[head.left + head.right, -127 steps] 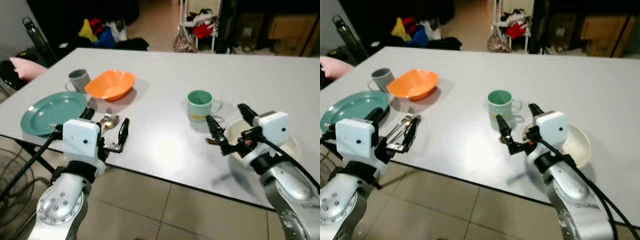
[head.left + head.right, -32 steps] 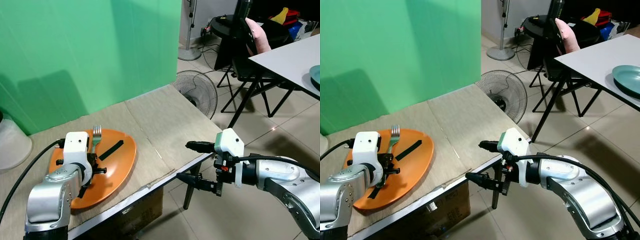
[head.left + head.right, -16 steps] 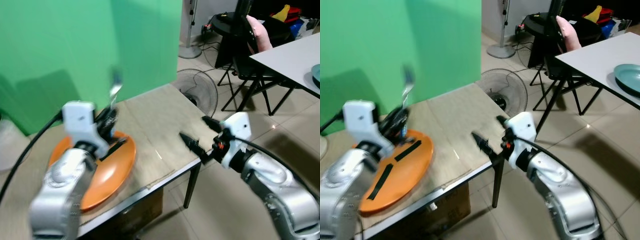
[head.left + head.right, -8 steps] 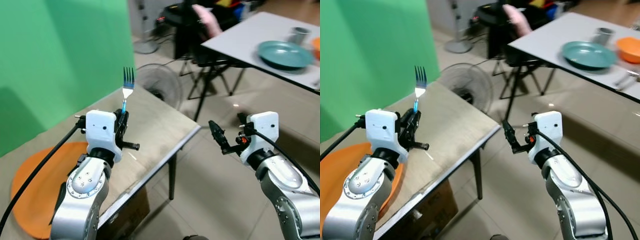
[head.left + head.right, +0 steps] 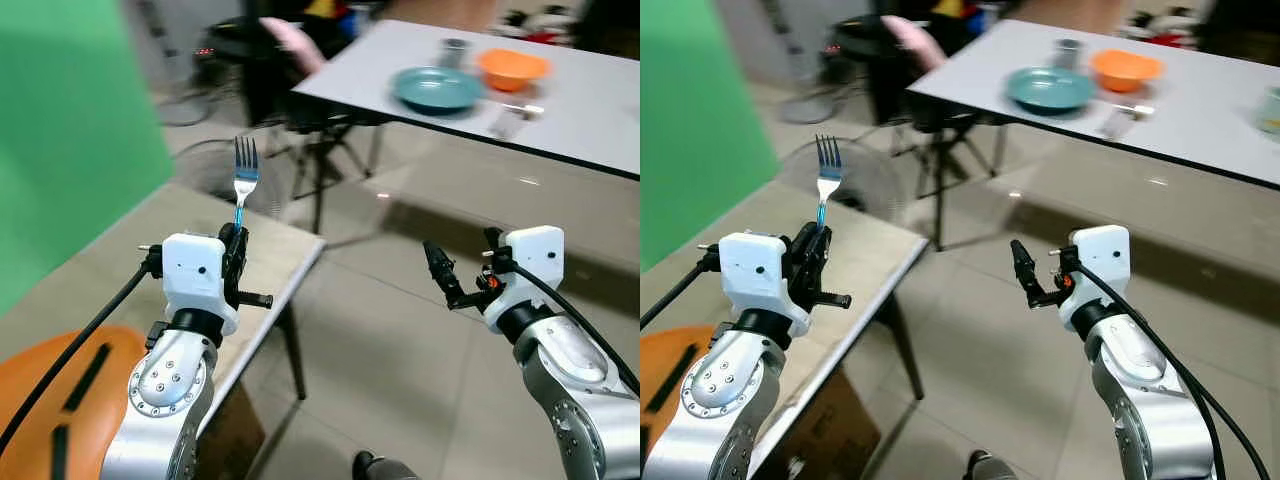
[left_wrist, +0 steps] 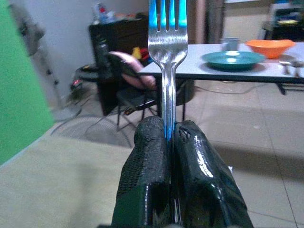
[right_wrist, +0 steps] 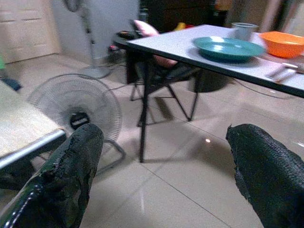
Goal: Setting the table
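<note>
My left gripper (image 5: 238,232) is shut on a silver fork (image 5: 245,160), holding it upright by the handle with the tines up; the left wrist view shows its fingers (image 6: 152,142) pinched on the fork (image 6: 167,42). My right gripper (image 5: 463,262) is open and holds nothing, hanging over the tiled floor. Far ahead stands the white table (image 5: 590,130) with a teal plate (image 5: 436,88), an orange bowl (image 5: 512,68), a grey cup (image 5: 455,48) and cutlery (image 5: 510,115).
Beside my left arm is a low wooden table (image 5: 130,270) with an orange tray (image 5: 60,390) and a green screen (image 5: 70,130) behind. A floor fan (image 7: 80,111) and a dark chair with a pink cushion (image 5: 290,50) stand between me and the white table.
The left gripper lifted the fork off the orange tray and holds it upright. The camera has swung right, bringing the white table nearer the middle. The right gripper stays open.
</note>
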`<state>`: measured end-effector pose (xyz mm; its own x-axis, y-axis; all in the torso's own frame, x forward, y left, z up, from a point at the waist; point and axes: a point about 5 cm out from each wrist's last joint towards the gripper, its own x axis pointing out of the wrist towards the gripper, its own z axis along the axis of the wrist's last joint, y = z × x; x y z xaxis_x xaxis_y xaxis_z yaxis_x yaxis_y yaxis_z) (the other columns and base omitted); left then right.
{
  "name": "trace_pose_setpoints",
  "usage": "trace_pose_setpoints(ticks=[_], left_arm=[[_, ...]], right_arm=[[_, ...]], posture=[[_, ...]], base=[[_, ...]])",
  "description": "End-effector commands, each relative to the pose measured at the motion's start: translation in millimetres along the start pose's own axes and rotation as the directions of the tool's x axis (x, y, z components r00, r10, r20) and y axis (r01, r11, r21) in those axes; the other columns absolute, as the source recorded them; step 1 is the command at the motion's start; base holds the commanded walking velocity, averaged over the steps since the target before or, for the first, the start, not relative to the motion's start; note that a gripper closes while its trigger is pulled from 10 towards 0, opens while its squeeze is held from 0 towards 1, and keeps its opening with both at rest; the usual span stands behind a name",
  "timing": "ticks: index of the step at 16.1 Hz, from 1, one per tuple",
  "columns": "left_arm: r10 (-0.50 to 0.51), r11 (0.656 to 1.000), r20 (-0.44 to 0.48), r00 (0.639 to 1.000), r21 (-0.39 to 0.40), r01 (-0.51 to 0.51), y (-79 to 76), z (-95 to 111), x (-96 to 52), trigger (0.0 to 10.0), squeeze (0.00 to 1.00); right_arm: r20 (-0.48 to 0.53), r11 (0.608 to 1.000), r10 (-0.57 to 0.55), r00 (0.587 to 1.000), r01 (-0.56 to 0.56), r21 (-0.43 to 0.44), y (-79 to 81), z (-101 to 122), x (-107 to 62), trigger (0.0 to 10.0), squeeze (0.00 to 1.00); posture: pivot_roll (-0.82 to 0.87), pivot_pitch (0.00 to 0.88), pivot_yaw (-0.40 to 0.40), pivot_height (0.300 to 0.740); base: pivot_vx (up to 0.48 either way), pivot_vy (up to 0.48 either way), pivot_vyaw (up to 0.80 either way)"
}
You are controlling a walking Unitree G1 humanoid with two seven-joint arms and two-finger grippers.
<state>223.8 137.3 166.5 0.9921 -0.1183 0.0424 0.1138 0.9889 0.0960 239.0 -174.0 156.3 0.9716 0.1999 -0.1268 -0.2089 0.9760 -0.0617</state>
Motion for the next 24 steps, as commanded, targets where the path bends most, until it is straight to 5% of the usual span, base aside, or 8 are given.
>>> trace_pose_setpoints(ticks=[1, 19, 24], left_arm=[[0.005, 1.0, 0.039, 0.999, 0.02, -0.006, 2.1, 4.8, -0.2, 10.0, 0.0], [0.001, 0.999, 0.011, 1.0, 0.042, -0.001, 8.3, -1.0, 6.7, 10.0, 0.0], [0.087, 0.994, -0.027, 0.996, 0.064, -0.085, 22.2, -10.8, -1.2, 10.0, 0.0]], right_arm=[[0.004, 1.0, -0.013, 1.0, 0.013, 0.002, -1.6, 3.0, -1.6, 10.0, 0.0], [0.016, 0.999, -0.042, 0.999, 0.042, 0.015, -1.9, 5.7, 2.9, 10.0, 0.0], [0.05, 1.0, -0.019, 0.999, 0.019, -0.001, -2.9, 11.6, 9.4, 10.0, 0.0]], posture=[[-0.13, 0.0, 0.066, 0.74], [-0.13, 0.0, 0.079, 0.74], [-0.12, 0.0, 0.074, 0.74]], base=[[0.0, 0.0, -0.8], [0.262, 0.0, -0.8], [0.348, 0.0, -0.11]])
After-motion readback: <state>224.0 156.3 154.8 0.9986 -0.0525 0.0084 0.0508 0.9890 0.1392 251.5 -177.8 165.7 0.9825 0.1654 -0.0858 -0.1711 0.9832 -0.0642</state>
